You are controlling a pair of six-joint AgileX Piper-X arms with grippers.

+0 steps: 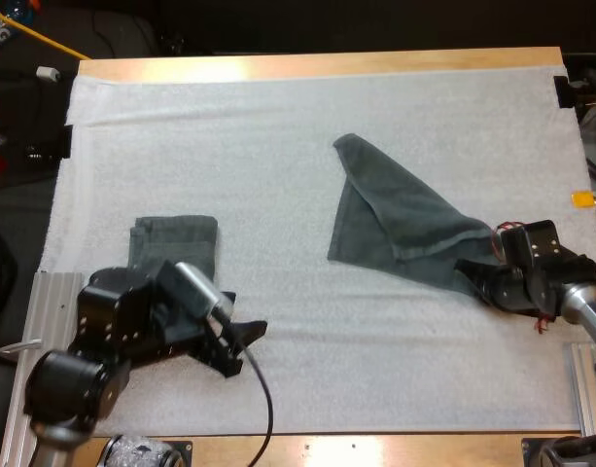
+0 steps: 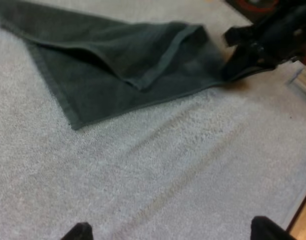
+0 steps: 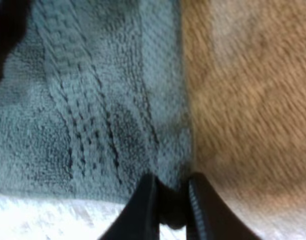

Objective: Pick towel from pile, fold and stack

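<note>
White mat [image 1: 278, 107] covers most of the wooden table [image 1: 307, 64]. A ribbed metal rail [image 1: 47, 311] sits at the mat's near left edge. The loose towel [image 1: 395, 219] lies right of mat centre, partly doubled over. My right gripper [image 1: 471, 272] is clamped on its corner near the mat's right edge. My left gripper [image 1: 243, 347] is spread wide over bare mat, beside the folded towel [image 1: 176, 238] on the mat's left half.

A white mat [image 1: 278, 117] covers most of the wooden table [image 1: 317, 64]. A dark grey-green loose towel [image 1: 395, 219] lies right of the middle of the frame. One side is folded over itself, and its tip points toward the top. Its lower right corner goes into the jaws of the right gripper [image 1: 477, 272], near the right edge. A small folded towel [image 1: 176, 243] lies flat at the lower left. Just below it sits the left gripper [image 1: 247, 348], jaws apart over bare mat.
</note>
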